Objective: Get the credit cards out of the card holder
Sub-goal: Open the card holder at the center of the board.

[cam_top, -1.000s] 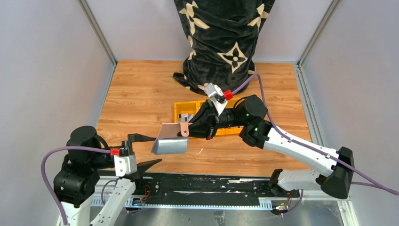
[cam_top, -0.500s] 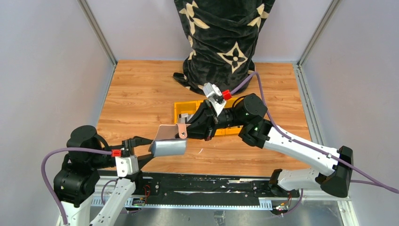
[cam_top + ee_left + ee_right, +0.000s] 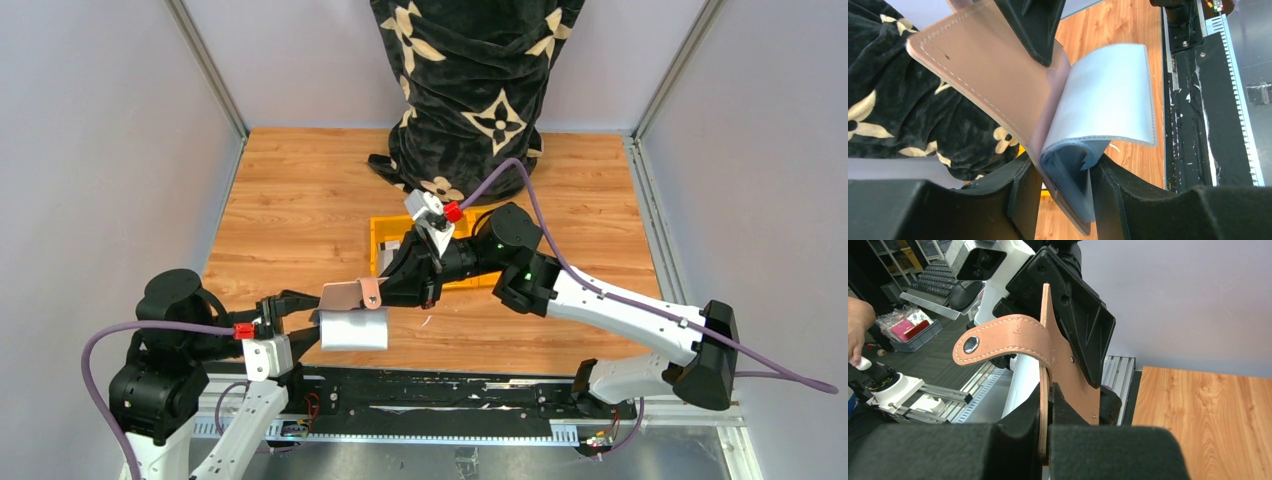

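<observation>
Now: one card holder (image 3: pixel 345 296) is held off the table (image 3: pixel 290 200), on the near side of one yellow tray (image 3: pixel 378 230). Right gripper (image 3: pixel 388 290) is clamped tight on its brown cover. Left gripper (image 3: pixel 310 322) pinches the holder's corner. Grey inner leaves (image 3: pixel 1108 95) are fanned open; number of credit cards cannot be told.

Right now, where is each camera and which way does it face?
Top external: above and behind, looking down at the table; left arm and right arm show.
Left wrist: behind the left hand, looking along it at the card holder.
Right wrist: behind the right hand, looking along it toward the left hand.
All three share the card holder.
</observation>
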`<state>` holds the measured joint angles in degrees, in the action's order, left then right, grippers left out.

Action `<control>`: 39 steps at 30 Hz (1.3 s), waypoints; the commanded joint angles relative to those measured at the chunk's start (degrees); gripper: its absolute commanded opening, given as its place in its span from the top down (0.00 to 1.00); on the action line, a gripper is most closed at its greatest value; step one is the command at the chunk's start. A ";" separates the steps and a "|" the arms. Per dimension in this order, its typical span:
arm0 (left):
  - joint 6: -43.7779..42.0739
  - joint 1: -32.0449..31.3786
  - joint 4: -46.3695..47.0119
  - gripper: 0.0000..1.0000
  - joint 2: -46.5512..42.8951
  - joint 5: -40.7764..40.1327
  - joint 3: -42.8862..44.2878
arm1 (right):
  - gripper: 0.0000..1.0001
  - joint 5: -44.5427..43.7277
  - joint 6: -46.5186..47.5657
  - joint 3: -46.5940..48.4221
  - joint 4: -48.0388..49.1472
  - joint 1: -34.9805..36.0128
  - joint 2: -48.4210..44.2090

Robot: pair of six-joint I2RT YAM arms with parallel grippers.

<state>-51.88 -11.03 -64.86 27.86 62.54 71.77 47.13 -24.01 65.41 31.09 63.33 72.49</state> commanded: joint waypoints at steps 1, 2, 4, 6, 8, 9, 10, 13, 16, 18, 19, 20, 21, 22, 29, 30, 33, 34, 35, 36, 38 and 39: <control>-0.94 -0.14 0.49 0.54 0.35 0.13 1.16 | 1.00 1.85 1.48 2.91 -1.49 1.82 0.35; -0.96 -0.14 0.48 0.54 0.43 0.24 1.33 | 1.00 2.02 1.72 3.11 -1.98 2.00 0.60; -0.82 -0.14 0.45 0.55 0.65 0.98 1.68 | 1.00 2.44 1.83 3.46 -2.79 2.43 1.08; -0.20 -0.09 0.47 0.57 0.70 1.67 1.93 | 1.00 2.75 1.77 3.66 -2.98 2.57 1.56; 0.82 -0.13 0.50 0.59 0.86 2.31 2.27 | 1.00 2.95 1.70 3.91 -3.27 2.75 2.05; 1.47 -0.12 0.45 0.62 0.95 2.71 2.41 | 1.00 3.03 1.58 4.01 -3.39 2.76 2.24; 2.21 -0.13 0.46 0.64 1.09 3.16 2.68 | 1.00 3.07 1.52 4.10 -3.40 2.76 2.36; 4.96 -0.13 0.51 0.75 1.68 4.71 3.39 | 1.00 2.60 2.11 4.44 -4.41 2.81 2.44; 8.17 -0.12 0.54 0.89 2.38 5.82 3.84 | 0.94 1.80 3.60 5.67 -6.89 2.63 2.19; 10.11 -0.07 0.46 0.97 2.98 6.36 4.12 | 0.81 1.34 4.75 6.65 -8.78 2.38 1.78; 11.72 -0.11 0.51 1.00 3.38 6.61 4.37 | 0.73 0.97 5.14 6.89 -9.37 2.18 1.32; 12.53 -0.11 0.52 1.00 3.88 6.89 4.63 | 0.66 0.62 5.44 7.07 -9.68 1.89 0.79; 14.81 -0.11 0.48 1.00 4.40 7.31 4.92 | 0.60 0.56 5.77 7.10 -9.91 1.48 0.20; 16.90 -0.08 0.44 1.00 5.30 7.79 5.36 | 0.53 0.59 6.27 6.99 -10.50 0.70 -0.96; 34.83 -0.08 0.16 1.00 12.32 12.49 10.57 | 0.29 -1.32 10.89 -1.36 -9.21 -3.96 -11.66; 36.58 -0.05 0.12 1.00 12.98 11.89 11.24 | 0.28 -2.01 12.04 -2.89 -9.12 -4.00 -13.41; 41.39 -0.05 0.30 1.00 14.90 8.90 14.63 | 0.27 -3.82 13.91 -8.36 -6.57 -4.00 -17.03; 43.05 -0.05 0.25 1.00 15.51 8.18 15.22 | 0.27 -4.34 14.24 -9.42 -5.38 -4.00 -17.67; 44.86 -0.05 0.26 1.00 16.14 6.82 16.04 | 0.27 -4.82 14.14 -11.08 -3.75 -4.00 -17.96; 46.89 -0.05 0.74 1.00 16.79 6.23 16.93 | 0.26 -5.24 13.79 -12.61 -1.91 -3.92 -17.90; 50.60 -0.05 1.62 1.00 17.74 5.77 17.44 | 0.26 -5.34 13.37 -13.23 -0.42 -3.77 -16.79; 52.19 -0.05 1.99 1.00 18.02 5.74 17.61 | 0.26 -5.75 13.16 -13.05 0.19 -3.22 -15.79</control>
<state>-10.02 -11.00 -65.23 44.51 69.56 87.37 43.77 -11.90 53.93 26.70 59.72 54.04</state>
